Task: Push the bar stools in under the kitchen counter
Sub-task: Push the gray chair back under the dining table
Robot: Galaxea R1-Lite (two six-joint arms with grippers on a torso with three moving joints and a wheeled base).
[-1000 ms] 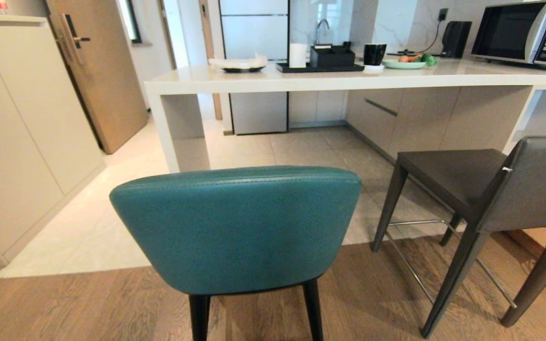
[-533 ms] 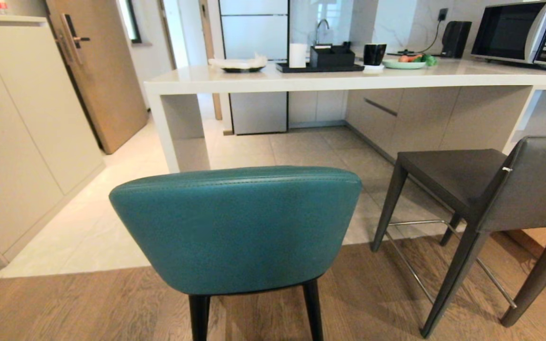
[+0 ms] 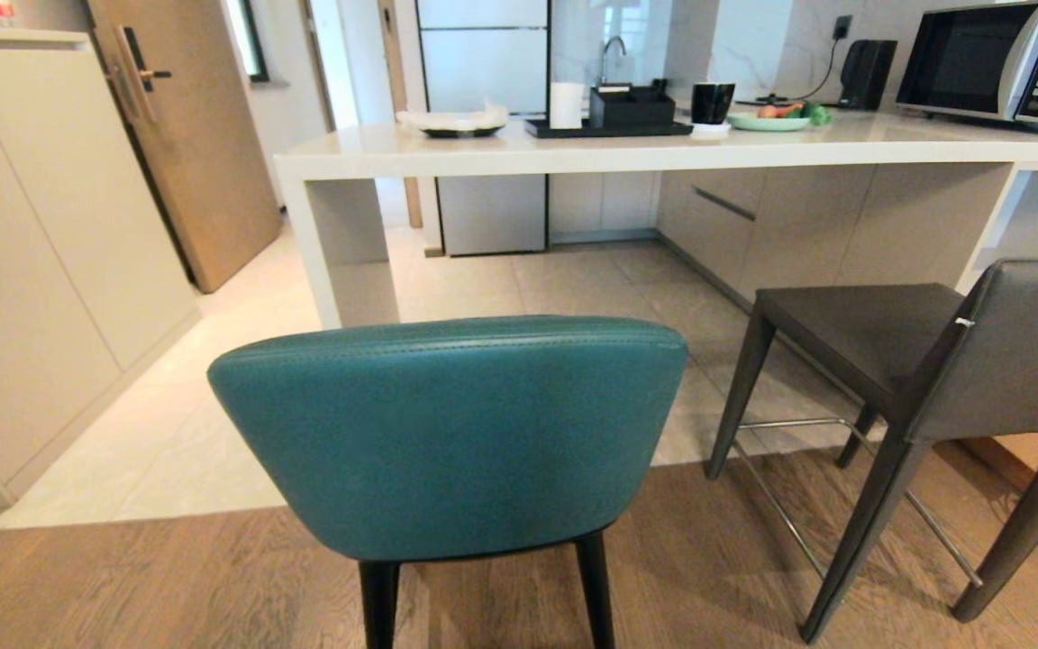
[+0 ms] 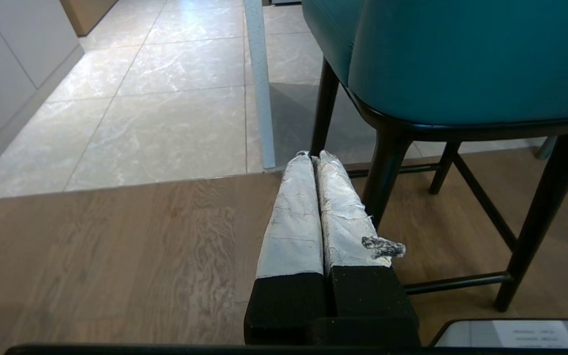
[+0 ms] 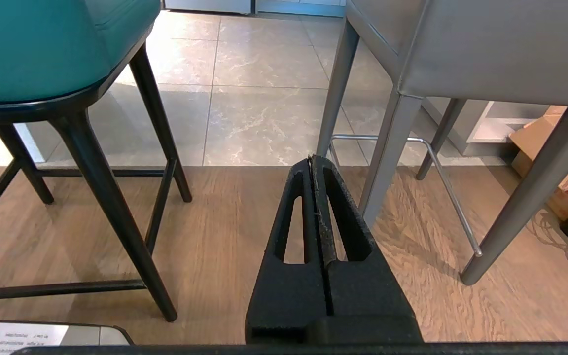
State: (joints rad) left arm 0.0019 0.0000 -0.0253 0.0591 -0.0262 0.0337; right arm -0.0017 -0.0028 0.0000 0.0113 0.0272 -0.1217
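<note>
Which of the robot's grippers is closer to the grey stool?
Right. The right gripper, shut, sits low by the grey stool's leg; the left gripper, shut, sits beside the teal stool.

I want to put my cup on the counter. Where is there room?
The kitchen counter is bare along its near edge and at its left corner, in front of the plate. Behind that it is crowded: black tray, black mug, green plate, microwave.

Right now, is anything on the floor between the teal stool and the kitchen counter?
No. In the head view, only bare pale floor tile lies between the teal stool and the kitchen counter; nothing stands there.
</note>
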